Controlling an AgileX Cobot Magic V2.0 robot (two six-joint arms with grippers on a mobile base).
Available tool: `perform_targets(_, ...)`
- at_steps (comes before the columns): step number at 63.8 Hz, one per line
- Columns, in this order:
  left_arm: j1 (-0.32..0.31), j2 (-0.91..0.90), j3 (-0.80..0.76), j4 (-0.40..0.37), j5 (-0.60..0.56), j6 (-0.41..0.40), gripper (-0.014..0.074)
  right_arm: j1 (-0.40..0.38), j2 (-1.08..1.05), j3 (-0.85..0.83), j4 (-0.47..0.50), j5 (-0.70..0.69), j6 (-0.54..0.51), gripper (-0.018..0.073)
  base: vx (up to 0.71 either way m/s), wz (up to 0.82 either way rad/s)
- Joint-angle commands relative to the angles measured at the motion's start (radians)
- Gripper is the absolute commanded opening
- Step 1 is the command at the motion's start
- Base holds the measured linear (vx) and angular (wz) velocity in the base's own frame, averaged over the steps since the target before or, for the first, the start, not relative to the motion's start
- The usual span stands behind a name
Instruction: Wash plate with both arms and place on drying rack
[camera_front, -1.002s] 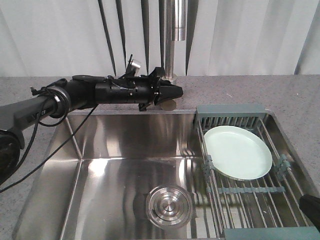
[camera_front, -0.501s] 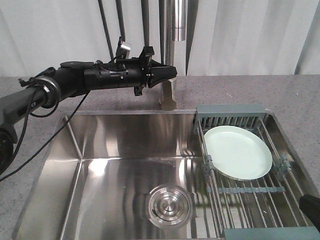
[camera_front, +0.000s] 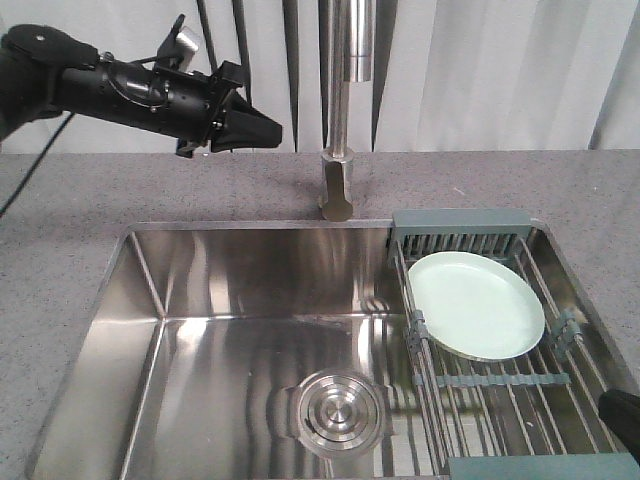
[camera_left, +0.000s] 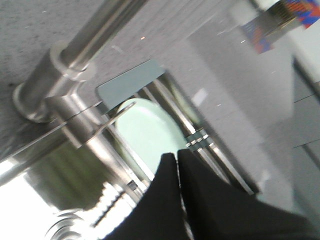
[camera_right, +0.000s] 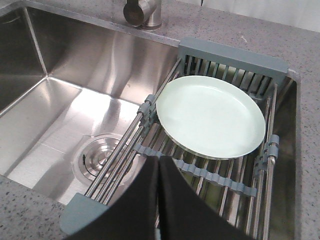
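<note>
The pale mint-green plate (camera_front: 476, 304) lies flat on the drying rack (camera_front: 500, 385) over the right side of the sink; it also shows as plate (camera_right: 210, 116) on rack (camera_right: 200, 172) and as plate (camera_left: 145, 127). My left gripper (camera_front: 272, 129) is shut and empty, held high above the counter to the left of the tap, far from the plate. My right gripper (camera_right: 158, 159) is shut with nothing in it, by the rack's right edge, clear of the plate. Only a dark corner of the right arm (camera_front: 622, 415) shows in the front view.
A steel tap (camera_front: 340, 100) rises behind the sink (camera_front: 230, 330), its base (camera_front: 336, 195) on the grey stone counter (camera_front: 60, 230). The round steel drain (camera_front: 337, 410) sits in the basin floor. White curtains hang behind.
My left arm has risen and pulled back to the left, away from the tap base. The plate, rack and right arm have stayed still.
</note>
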Motion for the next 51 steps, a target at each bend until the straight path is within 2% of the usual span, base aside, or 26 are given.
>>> perform_targets(1,-0.001,-0.136,-0.03,0.141,0.048,-0.044,-0.0007,-0.003,0.007,-0.026,0.016,-0.062,-0.002,-0.0008,0.0,0.0)
perform_targets(16,0.0,-0.327,-0.019,0.347,0.048,-0.087,-0.0007,-0.003,0.007,-0.026,0.009,-0.062,-0.002,-0.0008,0.0,0.0)
perform_targets(24,0.0,-0.47,0.088,0.42,0.047,-0.092,-0.0007,-0.003,0.007,-0.026,0.009,-0.062,-0.002,-0.0008,0.0,0.0)
perform_targets(31,0.0,-0.629,0.267,0.47,0.031,-0.09,-0.0007,-0.003,0.007,-0.026,0.009,-0.065,-0.002,-0.0008,0.0,0.0)
perform_targets(35,0.0,-0.737,0.382,0.473,0.003,-0.081,-0.0007,-0.003,0.007,-0.026,0.009,-0.066,-0.002,-0.0008,0.0,0.0)
perform_targets(51,0.0,-1.214,0.942,0.476,-0.259,-0.063,-0.0007,-0.003,0.007,-0.026,0.009,-0.071,-0.003,-0.0008,0.0,0.0)
